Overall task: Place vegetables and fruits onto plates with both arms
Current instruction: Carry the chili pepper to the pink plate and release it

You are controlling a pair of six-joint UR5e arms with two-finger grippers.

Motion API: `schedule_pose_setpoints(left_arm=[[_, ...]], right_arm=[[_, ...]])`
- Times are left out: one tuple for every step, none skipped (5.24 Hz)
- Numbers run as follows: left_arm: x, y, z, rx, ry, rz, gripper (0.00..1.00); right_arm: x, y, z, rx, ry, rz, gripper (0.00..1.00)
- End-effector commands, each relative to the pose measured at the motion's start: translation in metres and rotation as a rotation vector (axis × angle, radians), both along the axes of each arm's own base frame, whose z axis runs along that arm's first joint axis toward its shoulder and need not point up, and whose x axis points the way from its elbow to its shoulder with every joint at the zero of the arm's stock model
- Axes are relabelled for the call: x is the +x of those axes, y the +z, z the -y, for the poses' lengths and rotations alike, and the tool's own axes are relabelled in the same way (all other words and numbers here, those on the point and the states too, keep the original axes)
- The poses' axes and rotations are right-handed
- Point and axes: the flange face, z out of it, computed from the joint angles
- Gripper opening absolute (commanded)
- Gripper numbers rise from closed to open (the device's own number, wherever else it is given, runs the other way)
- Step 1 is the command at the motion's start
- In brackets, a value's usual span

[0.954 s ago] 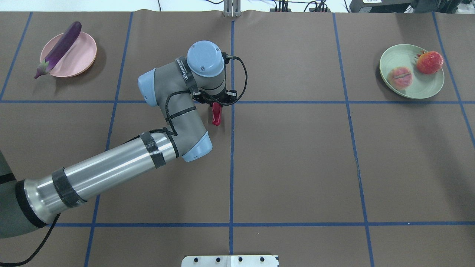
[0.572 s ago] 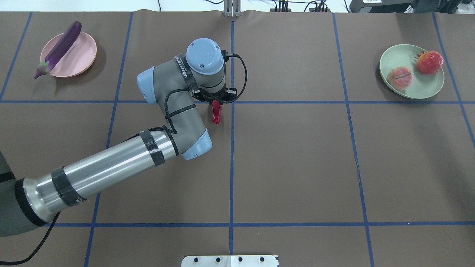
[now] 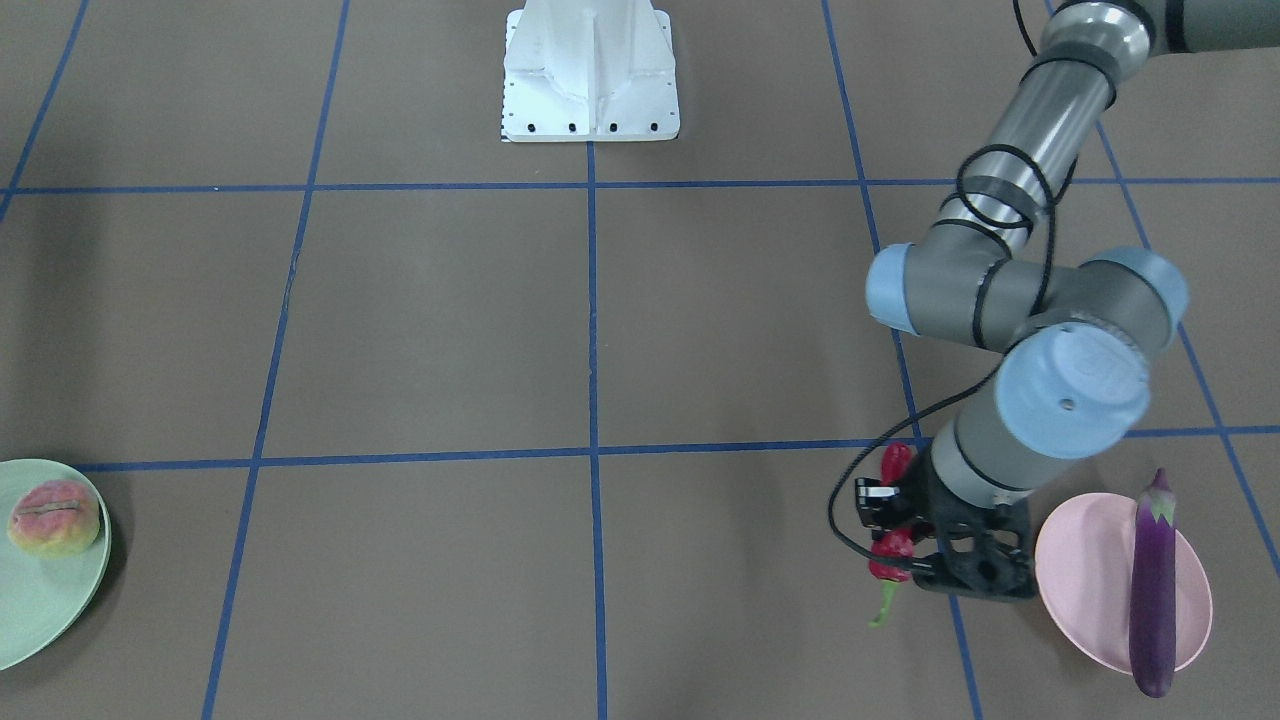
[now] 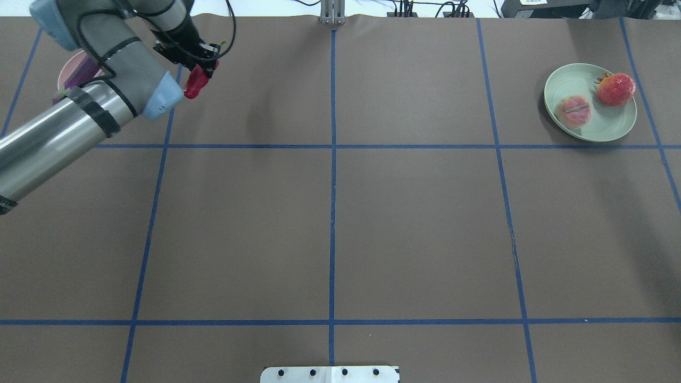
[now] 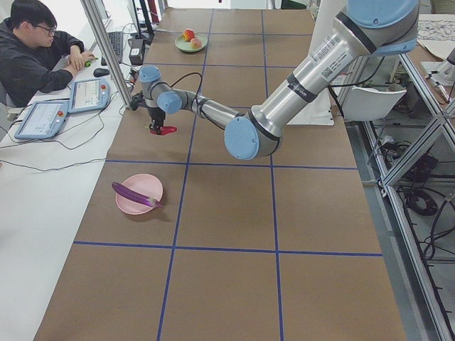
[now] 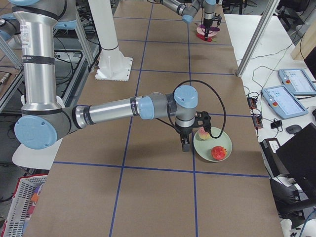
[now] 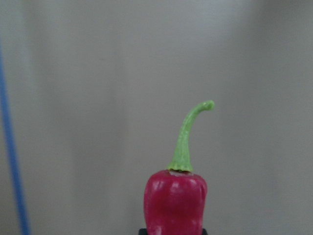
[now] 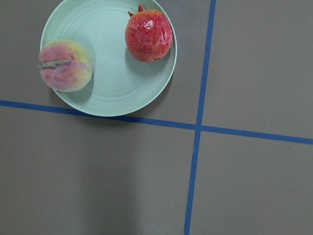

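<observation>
Done: peach [image 4: 573, 111] and pomegranate [image 4: 616, 89] lie on the green plate [image 4: 572, 80], far right; eggplant [image 3: 1152, 590] lies across the pink plate [image 3: 1085, 570], far left. Outstanding: chili pepper [image 4: 194, 86] — pinched in the left gripper [image 4: 202, 64], aloft just beside the pink plate, not yet set down. Right gripper [image 6: 185, 143] — near the green plate, jaw state cannot be told.

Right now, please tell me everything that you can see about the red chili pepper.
The chili pepper is short and glossy red, plastic-looking, with a thin curved green stem. The left gripper is shut on its middle, so both red ends stick out. It is lifted off the table, with its stem pointing away from the robot. It hangs beside the pink plate, not over it, and touches nothing but the gripper.
</observation>
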Motion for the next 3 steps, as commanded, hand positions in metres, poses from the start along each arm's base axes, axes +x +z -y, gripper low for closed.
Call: schedule_pose_setpoints(left_arm=[[-0.072, 0.126, -0.01, 0.04, 0.053, 0.128, 0.0], [-0.079, 0.172, -0.013, 0.079, 0.02, 0.189, 0.23], [-0.079, 0.181, -0.012, 0.085, 0.005, 0.195, 0.99]], right_arm=[[-0.001, 0.0, 0.0, -0.001, -0.002, 0.0, 1.0], [-0.002, 0.0, 0.0, 0.001, -0.005, 0.0, 1.0], [-0.003, -0.001, 0.001, 0.002, -0.006, 0.0, 1.0]])
